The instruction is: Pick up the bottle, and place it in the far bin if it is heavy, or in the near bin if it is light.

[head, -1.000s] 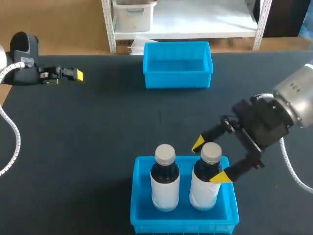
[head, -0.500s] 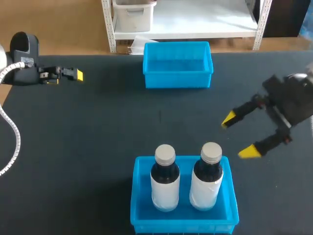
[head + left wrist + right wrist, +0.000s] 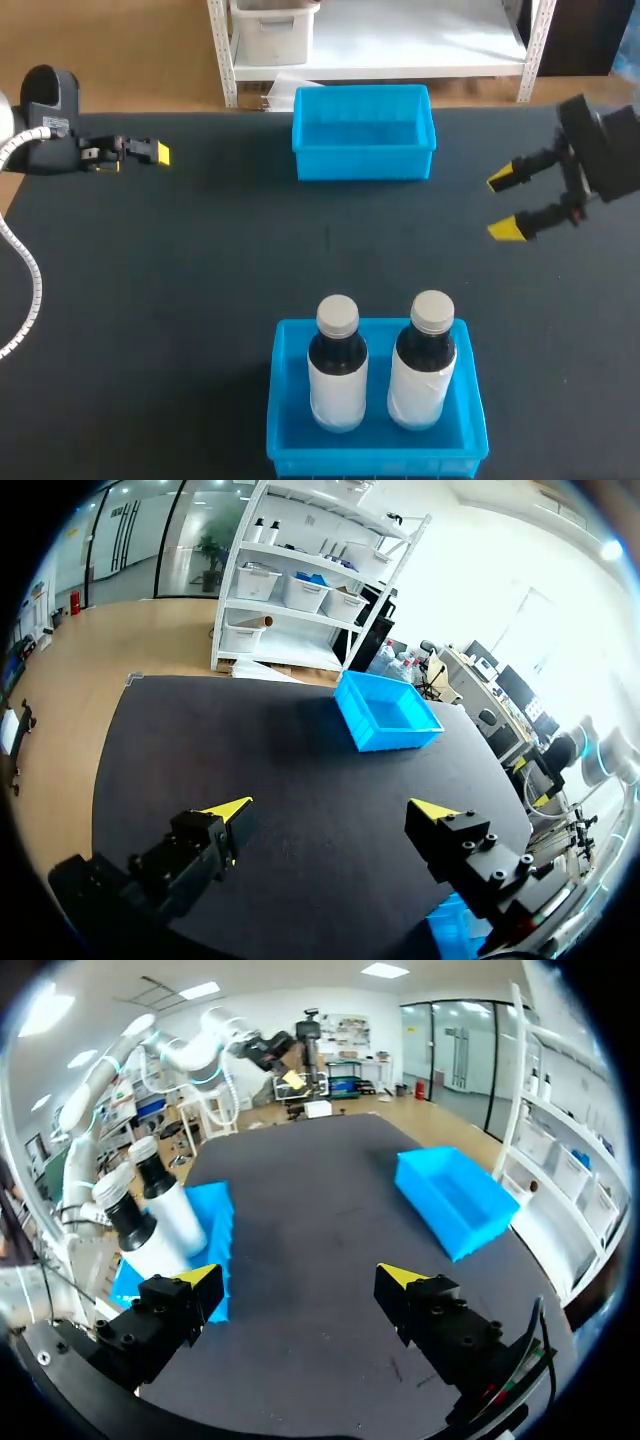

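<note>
Blue near bin (image 3: 375, 462) holds both bottles, upright and side by side.
You can see the left-hand bottle (image 3: 337, 370) and the right-hand bottle (image 3: 420, 365) (grey caps, white labels) standing close together inside it, well apart from either gripper. Your right gripper (image 3: 505, 205) hangs over the dark table (image 3: 200, 300), off to the right of the far bin (image 3: 363, 165), its jaws released and spread wide. Your left gripper (image 3: 158, 153) sits near the table's far left corner, well away from both bins; its wrist view shows its jaws parted too.
</note>
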`<state>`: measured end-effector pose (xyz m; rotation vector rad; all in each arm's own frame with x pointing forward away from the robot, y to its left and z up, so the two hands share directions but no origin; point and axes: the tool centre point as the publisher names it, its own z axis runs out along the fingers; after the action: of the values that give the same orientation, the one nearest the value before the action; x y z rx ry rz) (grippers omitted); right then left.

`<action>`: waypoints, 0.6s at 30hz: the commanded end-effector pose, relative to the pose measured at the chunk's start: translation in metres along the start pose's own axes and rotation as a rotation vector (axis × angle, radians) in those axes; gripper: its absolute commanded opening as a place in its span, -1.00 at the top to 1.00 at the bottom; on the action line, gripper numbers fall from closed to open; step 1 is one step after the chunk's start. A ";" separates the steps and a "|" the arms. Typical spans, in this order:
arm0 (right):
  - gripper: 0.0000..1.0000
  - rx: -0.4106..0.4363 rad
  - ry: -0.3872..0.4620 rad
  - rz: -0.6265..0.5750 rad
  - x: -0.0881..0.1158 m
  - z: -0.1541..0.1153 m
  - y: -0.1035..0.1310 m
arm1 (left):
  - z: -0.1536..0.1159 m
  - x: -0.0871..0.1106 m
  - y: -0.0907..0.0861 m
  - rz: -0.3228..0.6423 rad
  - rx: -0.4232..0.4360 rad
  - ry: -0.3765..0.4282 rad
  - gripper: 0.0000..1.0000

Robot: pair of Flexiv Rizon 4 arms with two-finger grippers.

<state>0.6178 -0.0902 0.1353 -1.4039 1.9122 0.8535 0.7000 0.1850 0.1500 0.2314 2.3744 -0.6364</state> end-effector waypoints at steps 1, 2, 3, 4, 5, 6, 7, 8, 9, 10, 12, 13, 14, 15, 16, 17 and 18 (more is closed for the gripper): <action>-1.00 0.003 -0.004 0.018 -0.005 0.008 -0.019 | 0.000 0.000 0.000 0.000 0.000 0.000 -1.00; -1.00 0.007 -0.006 0.030 -0.007 0.007 -0.021 | 0.000 0.000 0.000 0.000 0.000 0.000 -1.00; -1.00 0.013 -0.005 0.044 -0.008 0.006 -0.022 | 0.000 0.000 0.000 0.000 0.000 0.000 -1.00; -1.00 0.010 -0.008 0.063 -0.010 0.005 -0.023 | 0.000 0.000 0.000 0.000 0.000 0.000 -1.00; -1.00 0.000 -0.002 0.073 -0.013 0.004 -0.023 | 0.000 0.000 0.000 0.000 0.000 0.000 -1.00; -1.00 -0.005 0.010 0.082 -0.016 0.003 -0.023 | 0.000 0.000 0.000 0.000 0.000 0.000 -1.00; -1.00 -0.005 0.010 0.082 -0.016 0.003 -0.023 | 0.000 0.000 0.000 0.000 0.000 0.000 -1.00; -1.00 -0.005 0.010 0.082 -0.016 0.003 -0.023 | 0.000 0.000 0.000 0.000 0.000 0.000 -1.00; -1.00 -0.005 0.010 0.082 -0.016 0.003 -0.023 | 0.000 0.000 0.000 0.000 0.000 0.000 -1.00; -1.00 -0.005 0.010 0.082 -0.016 0.003 -0.023 | 0.000 0.000 0.000 0.000 0.000 0.000 -1.00; -1.00 -0.005 0.010 0.082 -0.016 0.003 -0.023 | 0.000 0.000 0.000 0.000 0.000 0.000 -1.00; -1.00 -0.005 0.010 0.082 -0.016 0.003 -0.023 | 0.000 0.000 0.000 0.000 0.000 0.000 -1.00; -1.00 -0.005 0.010 0.082 -0.016 0.003 -0.023 | 0.000 0.000 0.000 0.000 0.000 0.000 -1.00; -1.00 -0.005 0.010 0.082 -0.016 0.003 -0.023 | 0.000 0.000 0.000 0.000 0.000 0.000 -1.00; -1.00 -0.005 0.010 0.082 -0.016 0.003 -0.023 | 0.000 0.000 0.000 0.000 0.000 0.000 -1.00; -1.00 -0.005 0.010 0.082 -0.016 0.003 -0.023 | 0.000 0.000 0.000 0.000 0.000 0.000 -1.00; -1.00 -0.005 0.010 0.082 -0.016 0.003 -0.023 | 0.000 0.000 0.000 0.000 0.000 0.000 -1.00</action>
<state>0.6448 -0.0836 0.1427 -1.3441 1.9880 0.8940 0.7000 0.1850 0.1500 0.2314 2.3744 -0.6365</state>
